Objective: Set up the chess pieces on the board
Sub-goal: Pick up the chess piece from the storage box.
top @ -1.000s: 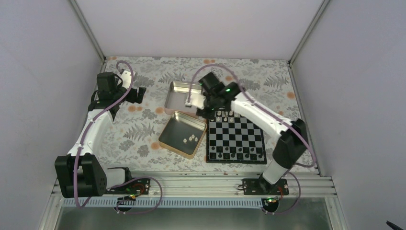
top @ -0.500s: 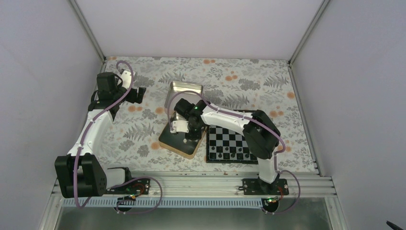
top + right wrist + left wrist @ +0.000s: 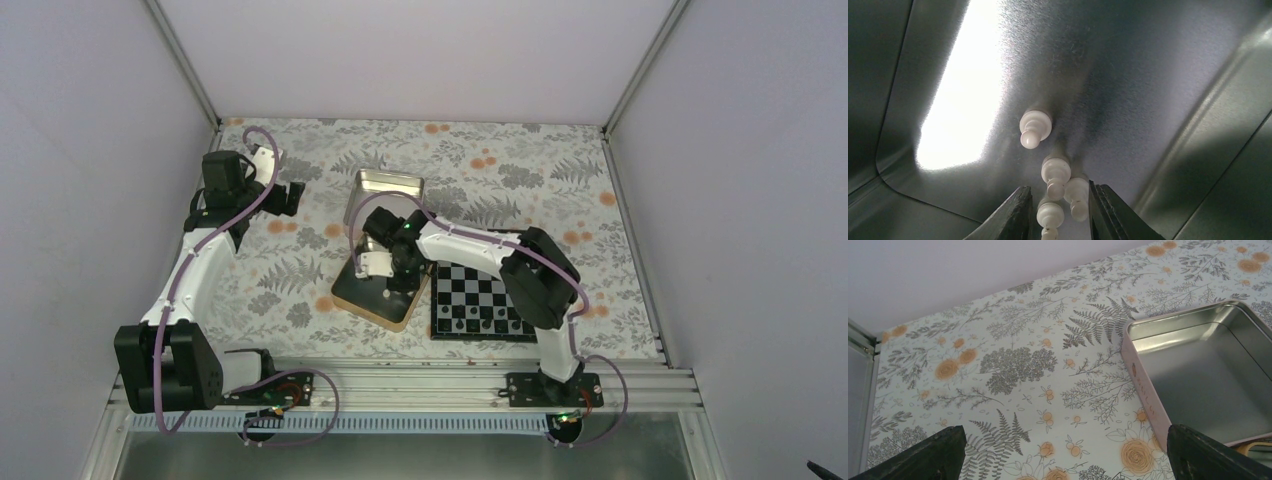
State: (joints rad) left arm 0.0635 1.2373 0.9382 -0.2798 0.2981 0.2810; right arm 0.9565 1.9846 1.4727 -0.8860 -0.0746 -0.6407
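Seeing four chess pieces point(image 3: 1035, 127) standing on the tin point(image 3: 1158, 75) floor, left of the board point(image 3: 490, 295). Noting right gripper point(image 3: 1058, 220) straddling two of them, jaws parted (contact possibly none; too close to judge). Finding left gripper point(image 3: 1063, 455) hovering spread wide near a second tin point(image 3: 1198, 365).

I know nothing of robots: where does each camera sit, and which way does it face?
Top external: above and behind both arms, which show; looks down on board, far tin, near tin.
Left wrist: on the left arm, facing the far tin; left gripper tips at bottom corners.
Right wrist: looking down into the near tin at chess pieces; right gripper straddles some.
Shared: top external shows both tins too.
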